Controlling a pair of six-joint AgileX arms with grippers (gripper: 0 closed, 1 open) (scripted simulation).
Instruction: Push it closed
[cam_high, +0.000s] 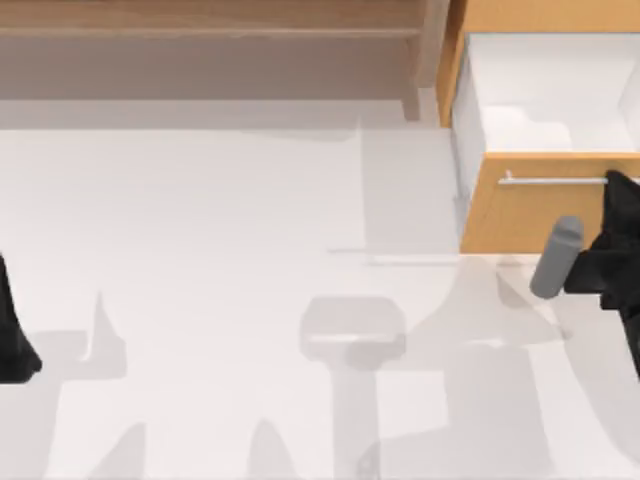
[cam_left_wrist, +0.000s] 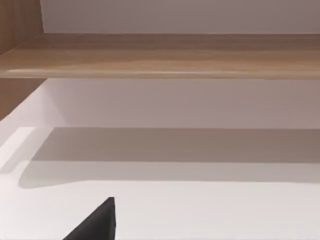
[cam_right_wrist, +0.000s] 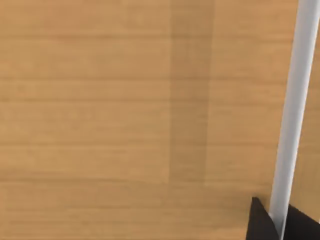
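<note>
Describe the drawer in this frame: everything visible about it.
The drawer stands pulled open at the table's far right: orange-tan wooden front, white inner walls, nothing visible inside. A thin silver bar handle runs horizontally across the front. The right gripper is right at the front's right end, its fingers either side of the handle.

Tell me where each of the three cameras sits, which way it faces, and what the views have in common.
Top view: above the table, looking down; the open drawer at upper right with the right gripper at its handle; the left arm parked at the left edge.
Left wrist view: on the left arm, facing the shelf unit across the table; a dark gripper tip shows.
Right wrist view: on the right arm, close against the drawer front; gripper tips straddle the handle.
Shared: top and right wrist views both show drawer front and handle.
</note>
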